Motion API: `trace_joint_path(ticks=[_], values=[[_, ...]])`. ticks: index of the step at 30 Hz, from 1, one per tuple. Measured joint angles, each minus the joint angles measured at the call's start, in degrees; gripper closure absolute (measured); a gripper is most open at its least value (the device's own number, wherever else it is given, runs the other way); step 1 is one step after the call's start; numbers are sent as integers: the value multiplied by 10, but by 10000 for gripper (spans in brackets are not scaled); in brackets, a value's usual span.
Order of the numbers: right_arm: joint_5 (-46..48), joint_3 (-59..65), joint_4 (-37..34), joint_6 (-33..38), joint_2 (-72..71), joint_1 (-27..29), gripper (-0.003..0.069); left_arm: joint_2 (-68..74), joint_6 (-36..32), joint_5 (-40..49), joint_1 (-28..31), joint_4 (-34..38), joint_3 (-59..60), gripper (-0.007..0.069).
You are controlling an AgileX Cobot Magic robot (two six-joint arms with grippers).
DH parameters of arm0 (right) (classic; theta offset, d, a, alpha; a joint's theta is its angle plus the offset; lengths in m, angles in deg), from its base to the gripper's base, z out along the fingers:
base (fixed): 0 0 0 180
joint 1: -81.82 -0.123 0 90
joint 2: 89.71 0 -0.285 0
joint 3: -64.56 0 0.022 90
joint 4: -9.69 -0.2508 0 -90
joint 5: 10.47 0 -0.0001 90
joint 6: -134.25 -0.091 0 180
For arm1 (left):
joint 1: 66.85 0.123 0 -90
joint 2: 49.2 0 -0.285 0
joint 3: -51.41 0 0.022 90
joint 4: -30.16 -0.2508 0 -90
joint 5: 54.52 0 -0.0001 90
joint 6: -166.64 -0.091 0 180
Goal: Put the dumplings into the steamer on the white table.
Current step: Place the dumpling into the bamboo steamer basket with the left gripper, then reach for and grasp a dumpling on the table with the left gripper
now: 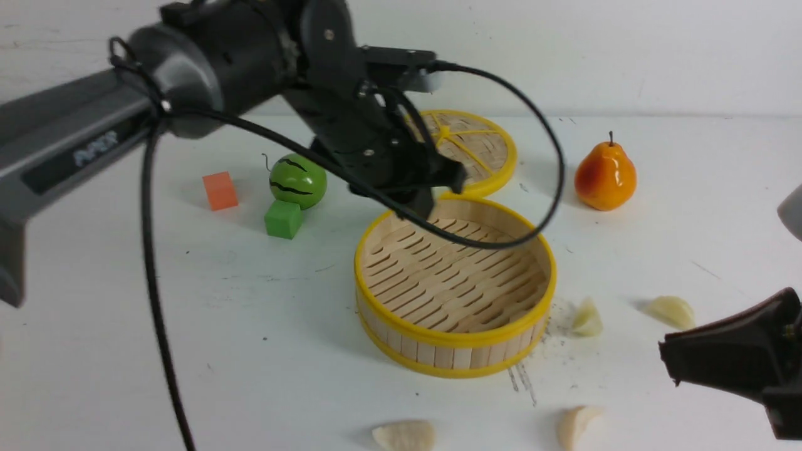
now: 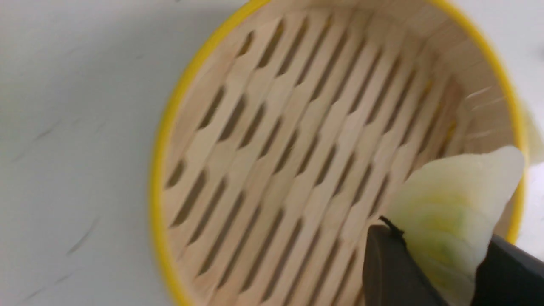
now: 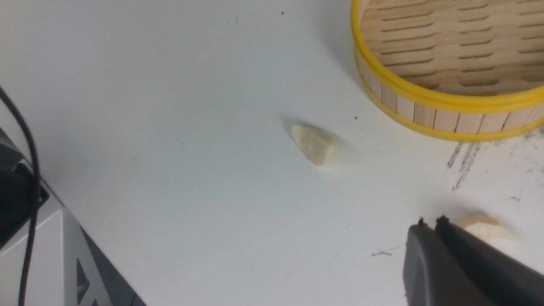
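Note:
The steamer [image 1: 454, 341] stands mid-table on the white table [image 1: 250, 344], its slatted floor bare. My left gripper [image 1: 427, 202] hangs over its far rim. In the left wrist view the left gripper [image 2: 440, 243] is shut on a pale greenish dumpling [image 2: 454, 191] above the steamer [image 2: 159, 170]. Several dumplings lie on the table: two right of the steamer [image 1: 588, 318] [image 1: 671, 311] and two near the front edge [image 1: 404, 435] [image 1: 579, 426]. My right gripper [image 1: 665, 363] [image 3: 431, 222] is shut and empty, low at the right, beside a dumpling [image 3: 484, 229] half hidden behind it; another dumpling [image 3: 314, 143] lies apart.
A flat woven yellow-spoked disc [image 1: 482, 147] lies behind the steamer. An orange pear [image 1: 605, 175] stands at the back right. A toy watermelon [image 1: 298, 180], a green cube [image 1: 283, 219] and an orange cube [image 1: 220, 190] sit at the back left. The left arm's cable [image 1: 156, 300] hangs down.

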Motion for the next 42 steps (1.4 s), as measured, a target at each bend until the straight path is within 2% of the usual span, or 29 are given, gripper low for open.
trace_joint_path(ticks=[5, 8, 14, 16, 19, 22, 23, 24, 28, 34, 40, 42], values=[[18, 0, 26, 0, -53, 0, 636, 78, 86, -86, -47, -30, -43, 440], [31, 0, 43, -4, -86, 0, 636, 130, 128, -105, -51, -38, -74, 440], [34, 0, 69, -18, -113, 0, 634, 204, 152, -110, -50, -51, -114, 425], [34, 0, 76, -20, -113, 0, 632, 211, 152, -109, -50, -53, -114, 377], [32, 0, 79, -27, -113, 0, 628, 211, 152, -92, -50, -55, -128, 244], [28, 0, 79, -28, -113, 0, 625, 205, 152, -26, -50, -57, -162, 115], [28, 0, 79, -28, -113, 0, 625, 205, 152, -19, -50, -57, -165, 108], [27, 0, 80, -28, -113, 0, 623, 196, 151, 29, -50, -58, -188, 65], [25, 0, 80, -28, -113, 0, 617, 160, 100, 161, -50, -61, -257, 23], [24, 0, 84, -28, -113, 0, 615, 79, 47, 201, -50, -48, -267, 71], [36, 0, 85, -28, -113, 0, 606, -37, -27, 201, -50, -19, -123, 109], [40, 0, 85, -28, -113, 0, 600, -94, -104, 201, -50, -14, -9, 113]])
